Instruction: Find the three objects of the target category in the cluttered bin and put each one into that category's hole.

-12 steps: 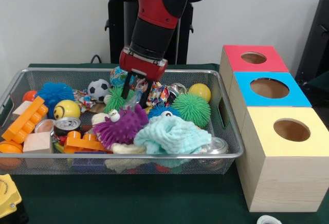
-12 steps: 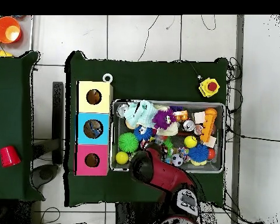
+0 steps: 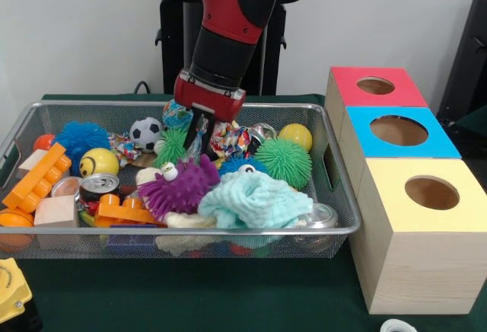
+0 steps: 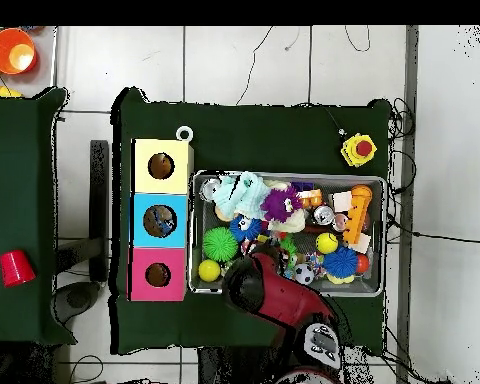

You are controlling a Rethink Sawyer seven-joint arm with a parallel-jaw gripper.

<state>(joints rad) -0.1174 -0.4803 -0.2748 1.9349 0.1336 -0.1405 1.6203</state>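
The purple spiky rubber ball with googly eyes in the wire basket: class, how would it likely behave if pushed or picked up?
The purple spiky rubber ball probably squashes easily, since its thin spikes look soft. Its spikes would likely snag the neighbouring mint-green fluffy cloth rather than slide. Wedged among toys in the wire mesh basket, it seems unlikely to roll far.

Even, soft indoor light fills both views. The silver wire-mesh bin [image 3: 30,111] shows faint glints on its rim, and the front view is slightly soft throughout, shadows weak.
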